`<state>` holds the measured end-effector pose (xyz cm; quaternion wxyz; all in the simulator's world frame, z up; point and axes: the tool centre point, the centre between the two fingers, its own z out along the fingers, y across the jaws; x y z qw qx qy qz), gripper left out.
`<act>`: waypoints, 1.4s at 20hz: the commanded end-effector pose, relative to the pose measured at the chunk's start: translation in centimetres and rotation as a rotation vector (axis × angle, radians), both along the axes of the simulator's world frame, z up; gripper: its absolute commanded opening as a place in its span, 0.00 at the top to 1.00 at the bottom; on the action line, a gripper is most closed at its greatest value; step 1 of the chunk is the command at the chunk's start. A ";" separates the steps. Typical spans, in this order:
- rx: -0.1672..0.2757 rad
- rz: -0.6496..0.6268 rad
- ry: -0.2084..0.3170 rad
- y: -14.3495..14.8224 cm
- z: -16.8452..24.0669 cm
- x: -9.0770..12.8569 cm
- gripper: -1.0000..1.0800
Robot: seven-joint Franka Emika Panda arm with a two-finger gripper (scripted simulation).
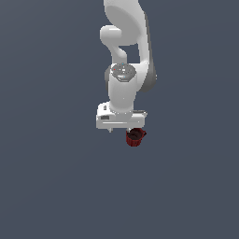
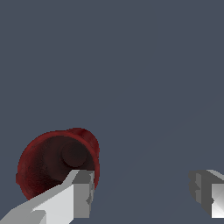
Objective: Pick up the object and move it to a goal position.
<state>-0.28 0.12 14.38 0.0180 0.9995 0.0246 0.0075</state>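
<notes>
The small dark red mug [image 1: 135,137] stands upright just below the white gripper hand, under the end on the exterior view's right. In the wrist view the mug [image 2: 48,166] shows its dark interior from above. My gripper [image 2: 142,186] is open, with its jaws wide apart. One finger [image 2: 81,192] overlaps the mug's rim, and the other finger [image 2: 210,192] is far off to the side. The mug is not between the fingers. In the exterior view the gripper [image 1: 122,130] hangs straight down from the arm.
A plain grey-blue surface [image 1: 56,186] fills both views. The white arm [image 1: 125,56] reaches down from the top of the exterior view. No other objects show.
</notes>
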 end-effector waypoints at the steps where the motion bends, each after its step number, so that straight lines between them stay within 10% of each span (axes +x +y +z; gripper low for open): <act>1: -0.010 0.047 -0.003 2.5 -0.9 -0.6 0.19; 11: -0.038 0.218 -0.021 11.1 -3.8 -3.7 0.19; 28: -0.039 0.234 -0.022 11.7 -7.0 -4.0 0.19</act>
